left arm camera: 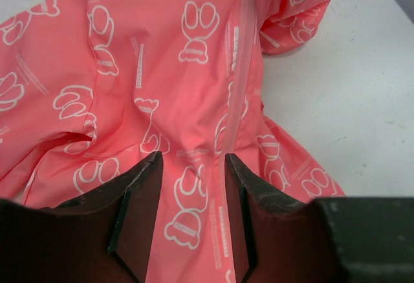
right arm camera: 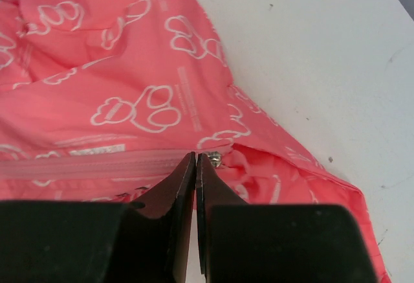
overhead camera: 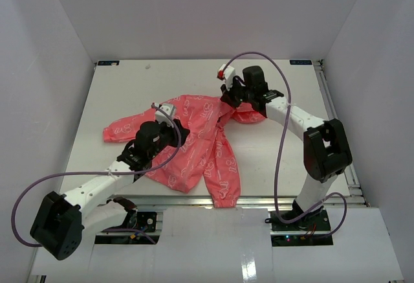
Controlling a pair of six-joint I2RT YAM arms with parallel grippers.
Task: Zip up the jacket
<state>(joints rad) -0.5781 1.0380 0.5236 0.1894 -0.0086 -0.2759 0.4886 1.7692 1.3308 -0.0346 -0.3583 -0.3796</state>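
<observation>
Looking down from the top camera, I see the jacket (overhead camera: 194, 147) lying flat on the table (overhead camera: 129, 89), slightly left of the middle, with one arm at each end of its front. The relation that matters is the line of the zipper (left arm camera: 238, 82): it runs away from the left gripper (left arm camera: 192, 157) straight toward the right gripper (right arm camera: 196, 157), which sits at the collar end. The left gripper stands open, its fingers apart on both sides of the zipper line at the lower part, with the cloth between them and not pinched. The right gripper is closed; the small metal slider (right arm camera: 217, 160) lies just beside its tip, but I cannot tell if the pull is caught between the fingers. Both wrist views show this slider. The left wrist view shows the teeth joined along the length, so I judge the zipping nearly finished.
</observation>
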